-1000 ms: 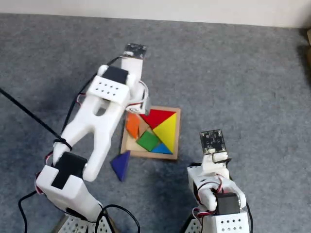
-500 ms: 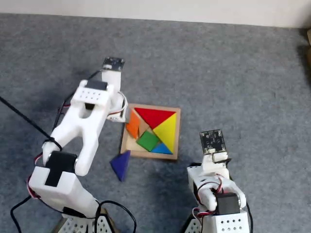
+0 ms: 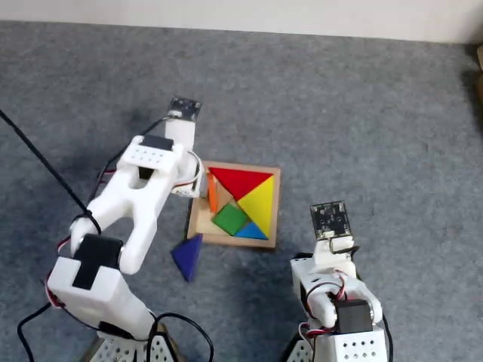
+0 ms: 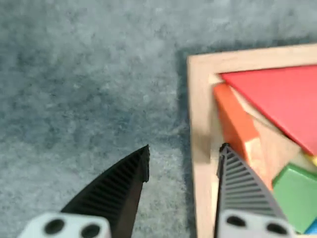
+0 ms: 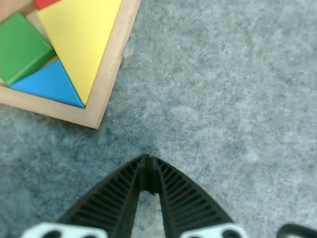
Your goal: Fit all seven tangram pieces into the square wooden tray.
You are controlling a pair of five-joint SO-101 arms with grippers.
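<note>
- Surveying the grey surface (image 3: 377, 113): wide open room lies beyond the square wooden tray (image 3: 276, 211) on its far and right sides. The tray sits between the two arms, closer to the left one.
- Inside the tray, the red triangle (image 3: 241, 181), yellow triangle (image 3: 261, 204), green square (image 3: 230, 219) and small blue triangle (image 3: 252, 231) lie flat. Bare wood shows next to the orange piece (image 3: 212, 197).
- The orange piece sits along the rim nearest the left arm and appears tilted.
- The dark blue triangle (image 3: 187, 256) lies outside on the surface, near the tray's corner with its tip at the rim.
- The left hand (image 4: 183, 153) is partly open and straddles that rim. One finger is outside over the surface and the other finger (image 4: 237, 183) is inside, its tip at the orange piece. Contact cannot be confirmed, and it grips nothing.
- The right hand (image 5: 148, 163) is clenched and empty, over bare surface just off the tray's corner.
</note>
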